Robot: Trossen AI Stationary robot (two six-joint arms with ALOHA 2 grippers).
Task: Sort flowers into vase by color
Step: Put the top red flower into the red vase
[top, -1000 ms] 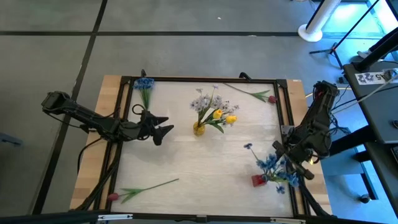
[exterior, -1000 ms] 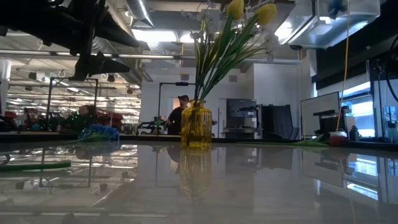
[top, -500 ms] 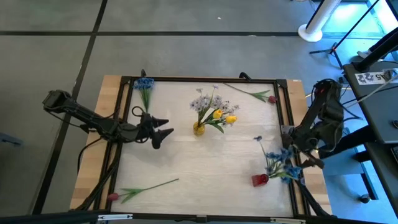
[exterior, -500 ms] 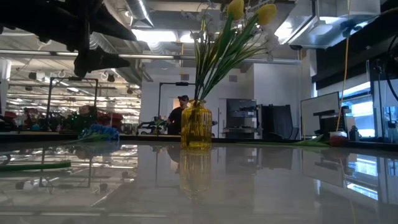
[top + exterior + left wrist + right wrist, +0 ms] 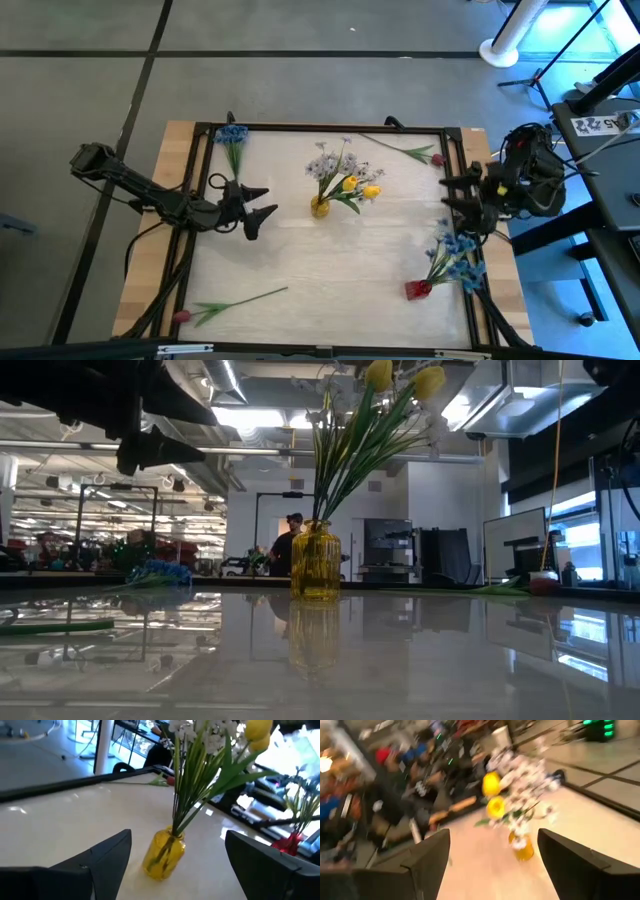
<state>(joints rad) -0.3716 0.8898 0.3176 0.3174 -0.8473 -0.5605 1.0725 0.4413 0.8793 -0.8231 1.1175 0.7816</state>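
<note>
A yellow glass vase (image 5: 320, 207) stands mid-table with white-lavender and yellow flowers (image 5: 345, 170) in it; it also shows in the low view (image 5: 315, 565). A small red vase (image 5: 417, 289) near the right edge holds blue flowers (image 5: 455, 258). One blue flower (image 5: 232, 140) lies at the far left. One red-pink flower (image 5: 420, 152) lies at the far right and another (image 5: 235, 302) at the near left. My left gripper (image 5: 265, 205) is open and empty, left of the yellow vase. My right gripper (image 5: 452, 195) is open and empty, above the table's right side, beyond the blue bunch.
A black frame (image 5: 330, 127) runs round the pale tabletop. Bare tabletop (image 5: 330, 260) lies between the two vases. Beyond the table a person (image 5: 285, 545) stands in the room, and a desk (image 5: 605, 130) is to the right.
My right gripper has risen from the blue flowers by the red vase, gone toward the far edge and turned level, facing the yellow vase. The blue bunch has swung over toward the right edge; the red vase stays put.
</note>
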